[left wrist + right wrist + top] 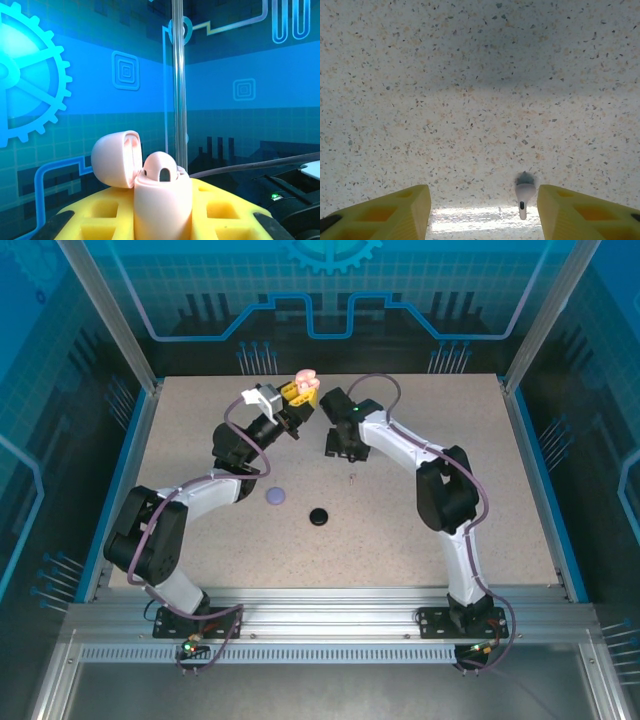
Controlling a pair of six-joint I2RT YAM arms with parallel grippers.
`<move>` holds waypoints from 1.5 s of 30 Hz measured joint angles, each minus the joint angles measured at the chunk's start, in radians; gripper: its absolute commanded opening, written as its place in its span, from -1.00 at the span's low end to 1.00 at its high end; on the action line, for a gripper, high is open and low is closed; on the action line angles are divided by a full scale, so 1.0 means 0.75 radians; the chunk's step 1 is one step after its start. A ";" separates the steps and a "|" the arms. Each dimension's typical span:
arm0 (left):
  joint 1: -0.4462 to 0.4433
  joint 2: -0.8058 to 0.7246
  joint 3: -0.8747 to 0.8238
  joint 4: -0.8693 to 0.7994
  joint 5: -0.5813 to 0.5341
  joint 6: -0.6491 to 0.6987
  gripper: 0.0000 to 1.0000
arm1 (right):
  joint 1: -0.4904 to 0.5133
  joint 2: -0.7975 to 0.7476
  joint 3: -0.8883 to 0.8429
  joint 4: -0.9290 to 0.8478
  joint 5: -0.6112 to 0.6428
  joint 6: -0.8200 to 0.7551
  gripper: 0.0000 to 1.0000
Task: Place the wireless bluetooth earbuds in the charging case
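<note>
Earbud (523, 192), pale and stemmed, lies flat on the speckled surface (470, 90). The right wrist view gives its detail: the long axis runs up and down the frame, with the grey-tipped head away from the camera and the stem toward it. In the top view the earbud (352, 478) is a mere speck, its heading too small to read, just on the near side of the right hand (340, 443). Seen from the wrist, the right hand (482, 194) is released. Its yellow fingers (395, 210) stand wide apart, with the earbud between them, closer to the finger on the frame's right and touching neither.

The left wrist view shows the left hand (162, 222) clenched on the pink charging case (162, 200). The case stands upright with its lid (116, 159) swung back, and the rounded top of a second earbud (161, 169) shows in its mouth. From above, the left hand (297, 392) holds the charging case (306, 380) raised near the surface's far edge. A lavender case (275, 497) and a black case (318, 515) lie on the surface, well apart from both hands.
</note>
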 measured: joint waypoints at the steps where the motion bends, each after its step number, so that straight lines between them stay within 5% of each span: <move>1: 0.000 0.000 -0.001 0.000 0.000 0.000 -1.00 | 0.004 0.008 0.009 -0.004 0.001 0.000 0.16; 45: 0.034 -0.009 -0.034 0.010 0.001 -0.001 -1.00 | 0.031 0.133 -0.105 -0.030 0.092 0.121 -0.20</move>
